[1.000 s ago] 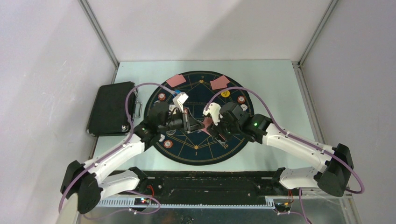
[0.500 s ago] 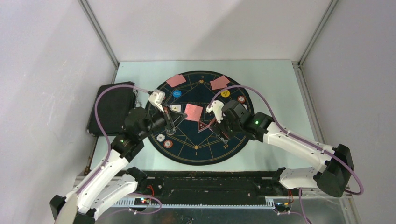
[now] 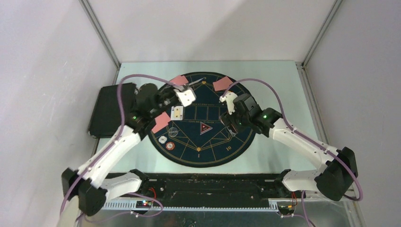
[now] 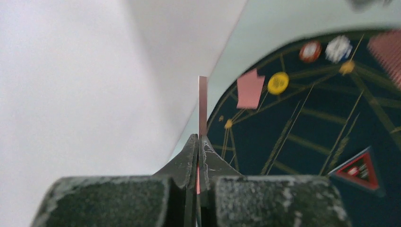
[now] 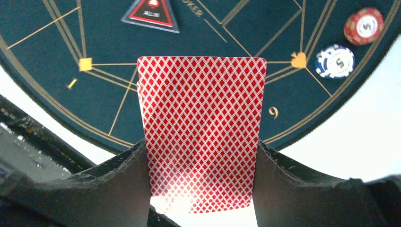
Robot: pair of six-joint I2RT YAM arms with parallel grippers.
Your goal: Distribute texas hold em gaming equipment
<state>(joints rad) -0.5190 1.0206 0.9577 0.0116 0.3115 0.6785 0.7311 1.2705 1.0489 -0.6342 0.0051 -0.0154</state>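
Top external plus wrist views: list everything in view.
mat: one, dark with gold lines, table centre
case: one, black, left of mat
table: one, pale green, under everything
face-down cards: three pairs, pink, mat's far and left edges
face-up card: one, white, mat's left part
token: one, red triangle, mat centre
chips: six visible; three mixed, mat's near-left; yellow, red-white, blue-white, mat's right
arms: two, white and black, near edge
left end effector: one, black, shut on a pink card
right end effector: one, black, holding red-patterned cards
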